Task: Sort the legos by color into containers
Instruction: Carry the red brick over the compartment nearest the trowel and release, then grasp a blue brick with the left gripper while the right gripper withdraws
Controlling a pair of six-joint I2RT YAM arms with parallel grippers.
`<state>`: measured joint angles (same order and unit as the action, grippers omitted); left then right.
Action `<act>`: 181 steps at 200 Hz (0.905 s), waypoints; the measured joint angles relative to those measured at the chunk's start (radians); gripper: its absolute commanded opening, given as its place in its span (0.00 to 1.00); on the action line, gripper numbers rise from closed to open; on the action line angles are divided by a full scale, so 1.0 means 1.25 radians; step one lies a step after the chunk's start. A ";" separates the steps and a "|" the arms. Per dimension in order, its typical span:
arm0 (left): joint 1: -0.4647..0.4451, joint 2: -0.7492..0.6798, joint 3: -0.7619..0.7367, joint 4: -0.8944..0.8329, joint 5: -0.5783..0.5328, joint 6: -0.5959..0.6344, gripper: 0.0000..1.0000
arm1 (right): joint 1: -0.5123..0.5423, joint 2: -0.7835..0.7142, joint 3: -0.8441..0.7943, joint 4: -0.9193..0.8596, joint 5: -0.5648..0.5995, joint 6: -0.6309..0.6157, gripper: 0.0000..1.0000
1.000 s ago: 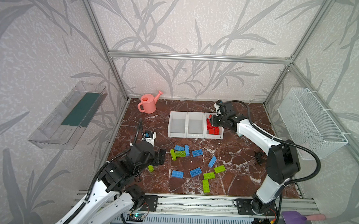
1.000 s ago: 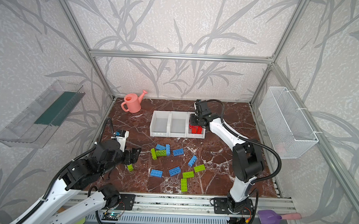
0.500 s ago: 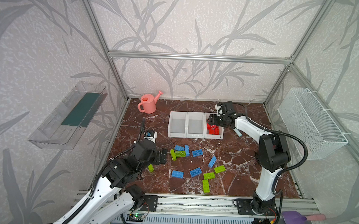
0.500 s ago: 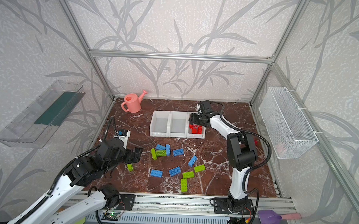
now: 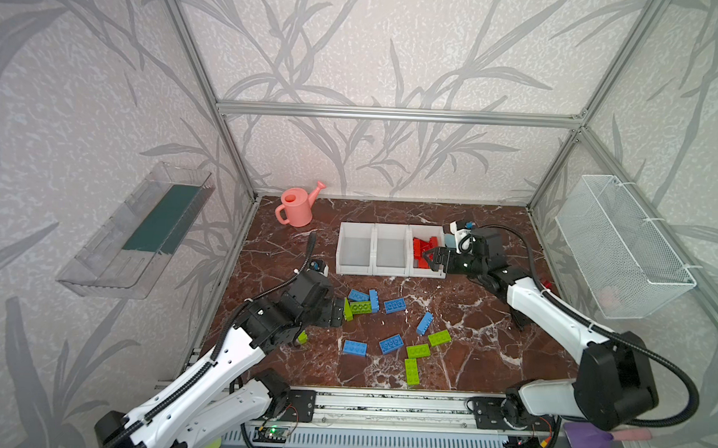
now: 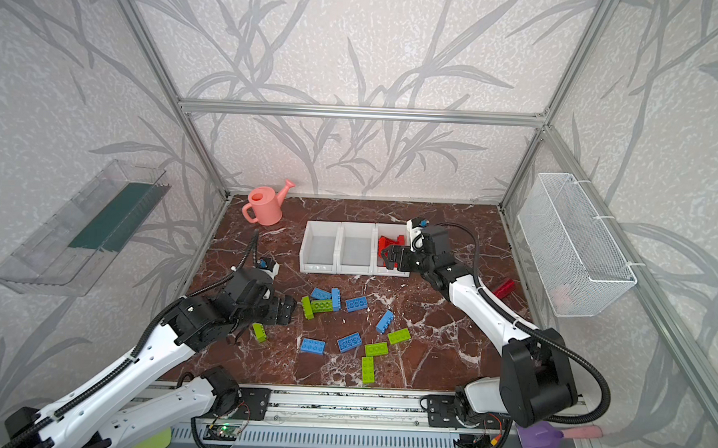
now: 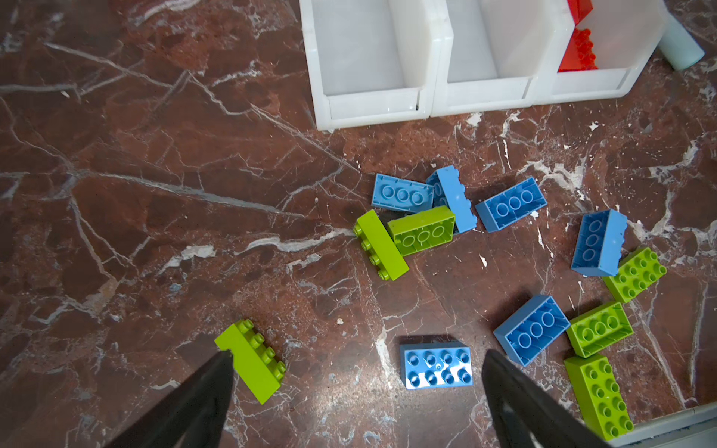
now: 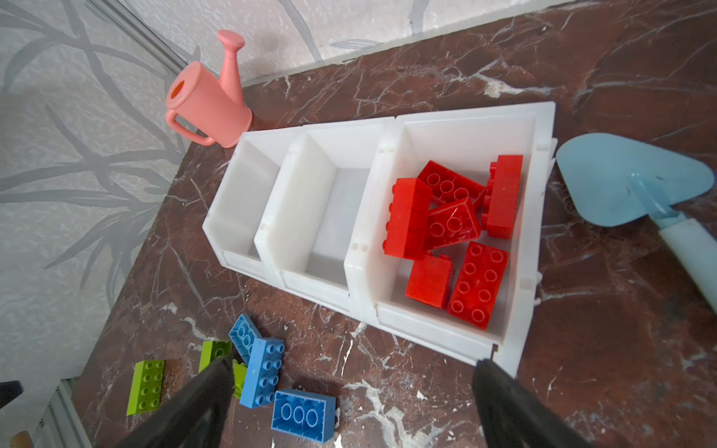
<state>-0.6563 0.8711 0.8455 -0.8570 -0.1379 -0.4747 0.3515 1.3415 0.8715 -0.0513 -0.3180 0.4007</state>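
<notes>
Three joined white containers stand at the back; the right one holds several red legos, the other two hold nothing. Blue legos and lime green legos lie scattered on the marble floor in front. My right gripper hangs open and holds nothing over the front lip of the red container. My left gripper is open well above the floor, with a green lego by one fingertip and a blue lego between the fingers, untouched.
A pink watering can stands at the back left. A light blue trowel lies right of the containers. A shiny red object lies near the right wall. A wire basket and a clear tray hang on the side walls.
My right gripper has gone from shut to open and drawn back from inside the red container to its front lip. My left gripper opened a little wider and shifted toward the scattered legos.
</notes>
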 measured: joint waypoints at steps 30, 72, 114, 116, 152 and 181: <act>-0.018 0.033 0.000 0.000 0.020 -0.038 0.99 | 0.008 -0.071 -0.120 0.042 -0.020 0.021 0.99; -0.061 0.069 -0.049 0.038 0.033 -0.108 0.99 | 0.053 -0.161 -0.267 0.094 0.000 0.050 0.99; -0.107 0.177 -0.068 0.076 0.042 -0.160 0.98 | 0.067 -0.186 -0.356 0.152 0.020 0.069 0.99; -0.110 0.182 -0.068 0.078 0.042 -0.161 0.98 | 0.067 -0.187 -0.358 0.154 0.020 0.070 0.99; -0.156 0.244 -0.068 0.093 0.042 -0.184 0.98 | 0.067 -0.204 -0.380 0.208 0.023 0.088 0.99; -0.201 0.290 -0.088 0.133 0.056 -0.196 0.99 | 0.067 -0.204 -0.386 0.235 0.023 0.097 0.99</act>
<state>-0.9070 1.2339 0.7361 -0.6907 -0.0685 -0.7193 0.4358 1.0863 0.3893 0.2428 -0.2886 0.5220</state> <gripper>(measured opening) 0.984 0.991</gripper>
